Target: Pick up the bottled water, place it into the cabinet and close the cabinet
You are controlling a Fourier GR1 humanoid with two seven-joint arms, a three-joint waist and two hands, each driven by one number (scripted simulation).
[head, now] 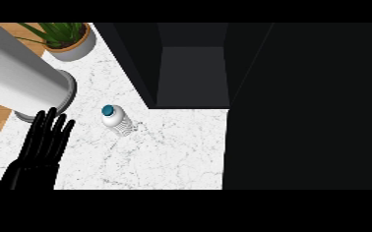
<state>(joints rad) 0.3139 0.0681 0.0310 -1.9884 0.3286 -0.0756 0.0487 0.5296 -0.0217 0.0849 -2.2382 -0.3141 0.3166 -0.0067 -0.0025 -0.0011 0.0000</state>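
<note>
The bottled water [117, 121], white with a blue cap, stands upright on the white marble counter [167, 152]. My left hand [40, 150] is at the lower left, open with its fingers straight and pointing up the view. It is a little left of the bottle and does not touch it. The dark cabinet [193, 73] stands open behind and to the right of the bottle, and its grey inside shows nothing in it. Its black door [298, 108] fills the right side of the view. My right hand does not show.
A big grey cylinder [33, 78] slants in from the upper left and ends just above my left hand. A potted green plant [69, 39] sits in the far left corner. A strip of wooden surface [6, 115] shows along the left edge.
</note>
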